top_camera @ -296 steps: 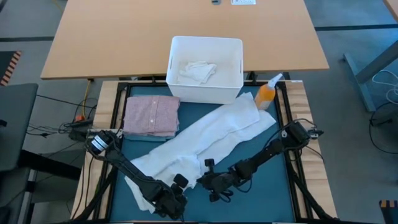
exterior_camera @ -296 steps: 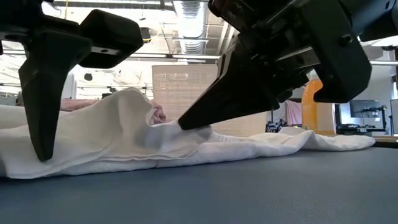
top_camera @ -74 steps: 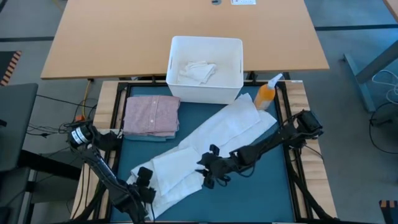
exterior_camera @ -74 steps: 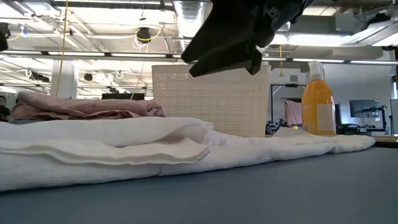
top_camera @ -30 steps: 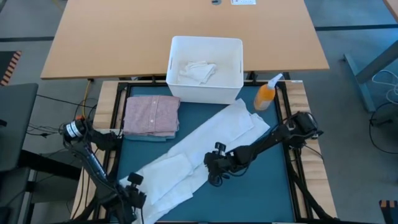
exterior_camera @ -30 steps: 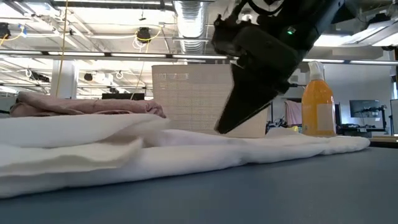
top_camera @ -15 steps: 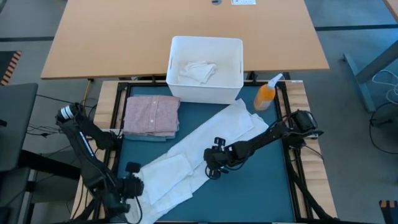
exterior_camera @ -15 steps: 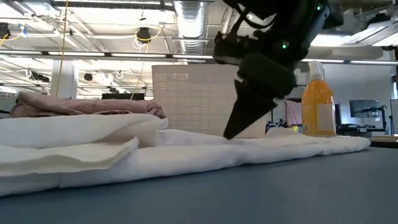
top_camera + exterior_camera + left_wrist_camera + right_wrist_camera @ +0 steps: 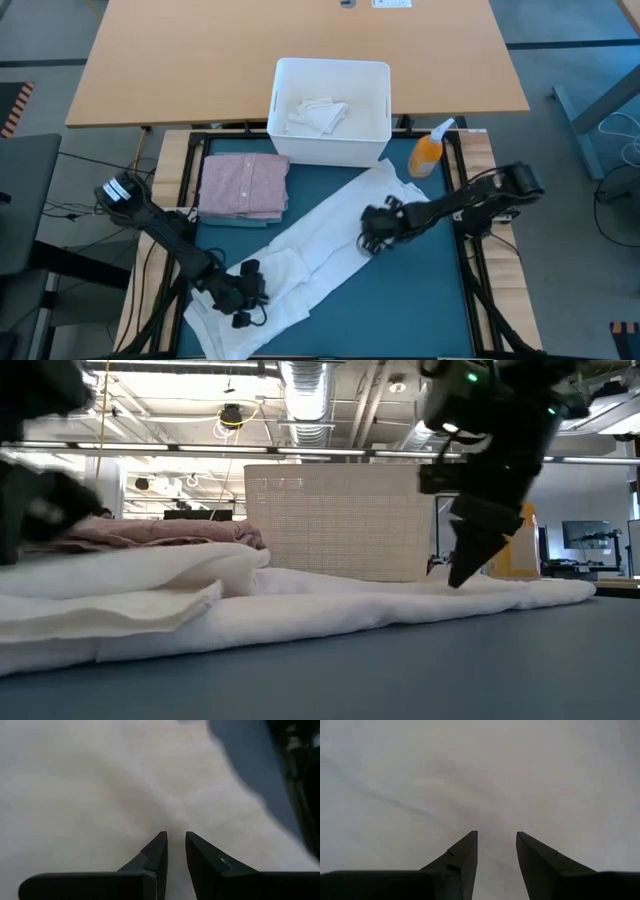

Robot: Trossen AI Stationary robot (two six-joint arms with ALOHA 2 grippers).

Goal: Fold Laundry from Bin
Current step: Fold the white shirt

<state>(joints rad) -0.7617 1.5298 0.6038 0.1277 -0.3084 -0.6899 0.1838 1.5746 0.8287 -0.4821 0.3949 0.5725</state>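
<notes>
A long white cloth [image 9: 330,225] lies slantwise on the teal mat [image 9: 420,290], from the near left toward the far right, its near end folded over itself. My left gripper [image 9: 247,300] hangs over that near end, its fingers a narrow gap apart with only cloth [image 9: 125,795] below them. My right gripper [image 9: 370,238] is open over the cloth's far half [image 9: 470,780], pointing steeply down. The white bin [image 9: 330,64] stands at the far edge with a crumpled white piece [image 9: 318,113] inside. A folded pink shirt [image 9: 243,185] lies flat at the far left. My right gripper [image 9: 458,580] has its fingertips down at the top surface of the cloth [image 9: 330,610], coming from above. Whether they touch it I cannot tell. My left gripper touches nothing that shows.
An orange spray bottle [image 9: 427,152] stands upright at the far right, next to the bin. Bare mat lies near and right of the cloth. A wooden table top [image 9: 200,60] lies beyond the bin.
My left gripper has come in from the near left corner toward the table's right and now hangs over the cloth's near end, tipped further down. My right gripper has gone along the cloth toward the far right. The cloth has kept its place.
</notes>
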